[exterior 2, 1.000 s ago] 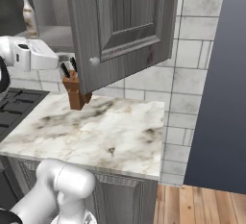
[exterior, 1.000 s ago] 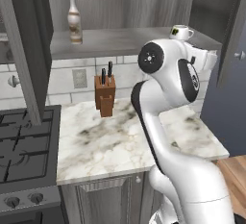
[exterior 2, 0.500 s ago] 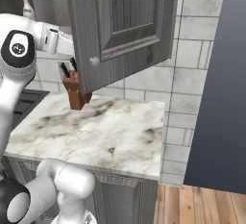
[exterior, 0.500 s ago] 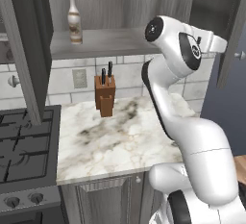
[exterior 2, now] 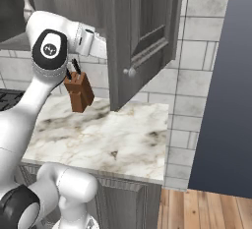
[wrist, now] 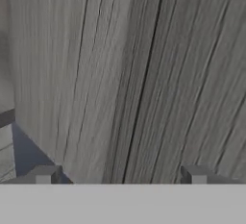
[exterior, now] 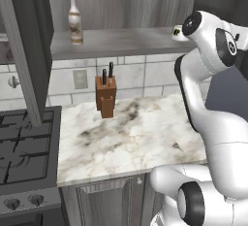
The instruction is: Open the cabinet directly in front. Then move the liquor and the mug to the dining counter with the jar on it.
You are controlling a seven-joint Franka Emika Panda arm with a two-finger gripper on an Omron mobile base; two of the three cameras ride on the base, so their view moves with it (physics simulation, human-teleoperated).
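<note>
Since a second ago the arm has swung up and right toward the open cabinet (exterior 2: 142,36), its pincer (wrist: 120,175) spread wide and empty; the liquor (exterior: 74,20) stands far left on the shelf, likely rigid, smooth, top-heavy, best gripped mid-body.

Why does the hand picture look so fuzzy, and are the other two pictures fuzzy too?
Hand view: the camera sits very close to the cabinet, so its wood grain smears into soft streaks. Left base view: sharp. Right base view: also crisp.
</note>
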